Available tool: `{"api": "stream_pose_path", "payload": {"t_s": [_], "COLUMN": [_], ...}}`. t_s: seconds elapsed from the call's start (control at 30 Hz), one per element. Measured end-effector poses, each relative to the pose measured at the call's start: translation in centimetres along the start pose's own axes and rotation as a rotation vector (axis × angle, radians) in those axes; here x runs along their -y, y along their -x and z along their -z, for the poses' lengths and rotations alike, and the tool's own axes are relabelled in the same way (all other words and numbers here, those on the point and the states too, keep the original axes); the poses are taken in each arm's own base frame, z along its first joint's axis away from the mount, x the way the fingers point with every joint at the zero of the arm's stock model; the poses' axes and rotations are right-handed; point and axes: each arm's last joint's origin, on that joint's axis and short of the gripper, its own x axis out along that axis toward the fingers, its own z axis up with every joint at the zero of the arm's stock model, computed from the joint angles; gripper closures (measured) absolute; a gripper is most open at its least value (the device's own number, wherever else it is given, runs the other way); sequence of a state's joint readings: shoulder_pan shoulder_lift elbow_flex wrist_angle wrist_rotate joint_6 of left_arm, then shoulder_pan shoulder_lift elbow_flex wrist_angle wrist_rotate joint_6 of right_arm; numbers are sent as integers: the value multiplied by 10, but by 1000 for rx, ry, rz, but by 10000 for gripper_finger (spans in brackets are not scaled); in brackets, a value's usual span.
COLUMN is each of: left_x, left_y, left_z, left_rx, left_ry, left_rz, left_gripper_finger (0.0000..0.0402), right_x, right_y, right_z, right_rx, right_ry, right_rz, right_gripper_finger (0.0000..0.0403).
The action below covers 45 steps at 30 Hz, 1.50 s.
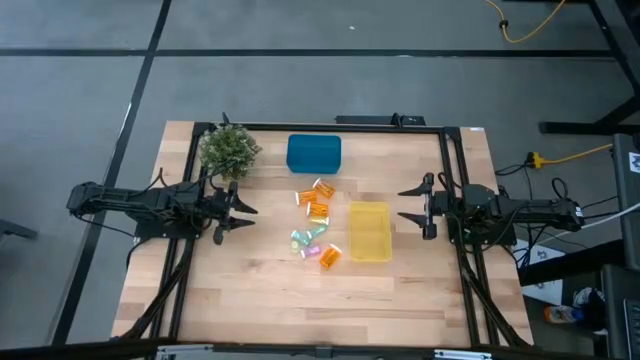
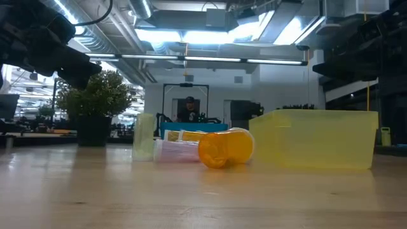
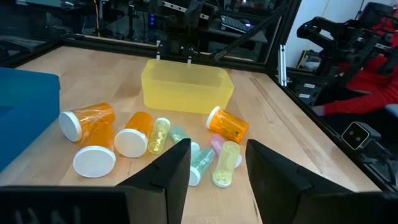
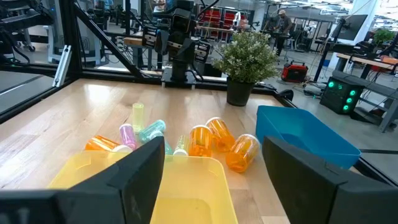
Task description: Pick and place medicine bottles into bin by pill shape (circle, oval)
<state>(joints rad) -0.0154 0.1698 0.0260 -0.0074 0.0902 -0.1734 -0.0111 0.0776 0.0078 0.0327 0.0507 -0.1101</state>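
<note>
**Start Condition: Bottles Unsorted, Both Grippers Empty**

The small cylindrical orange, teal and pink medicine bottles point(image 1: 315, 225) lie clustered at table centre, between the blue rectangular plastic bin point(image 1: 314, 153) and the translucent yellow plastic bin point(image 1: 368, 231), within reach of both arms. Left gripper point(image 1: 232, 211) and right gripper point(image 1: 415, 205) flank the cluster, fingers spread, holding and touching nothing

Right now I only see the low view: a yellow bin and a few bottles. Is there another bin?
Observer: Yes, a blue bin sits beyond the bottles, next to the plant.
Operator: Are the pincers holding anything?
Observer: No. The left pincer and the right pincer are open and empty, one on each side of the bottles.
Operator: Anything inside the yellow bin?
Observer: Nothing, the yellow bin is empty.
</note>
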Motion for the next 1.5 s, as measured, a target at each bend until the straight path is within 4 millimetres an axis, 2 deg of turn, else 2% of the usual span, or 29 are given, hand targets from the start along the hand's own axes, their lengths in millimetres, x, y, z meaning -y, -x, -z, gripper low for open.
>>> {"api": "stream_pose_path", "payload": {"t_s": [0.6, 0.8, 0.93, 1.1, 1.27, 1.5], "left_x": [0, 0, 0, 0, 0, 0], "left_y": [0, 0, 0, 0, 0, 0], "left_z": [0, 0, 0, 0, 0, 0], "left_rx": [0, 0, 0, 0, 0, 0], "left_ry": [0, 0, 0, 0, 0, 0], "left_rz": [0, 0, 0, 0, 0, 0], "left_gripper_finger": [254, 254, 254, 254, 254, 254], "right_x": [0, 0, 2, 3, 2, 3], "right_y": [0, 0, 0, 0, 1, 3], "right_z": [0, -1, -4, -9, -16, -23], "right_rx": [0, 8, 42, 105, 171, 218], "right_ry": [-4, -257, -302, -453, -520, -534], "right_rz": [-1, 0, 54, 49, -33, -26], "right_gripper_finger": [130, 130, 130, 130, 130, 130]}}
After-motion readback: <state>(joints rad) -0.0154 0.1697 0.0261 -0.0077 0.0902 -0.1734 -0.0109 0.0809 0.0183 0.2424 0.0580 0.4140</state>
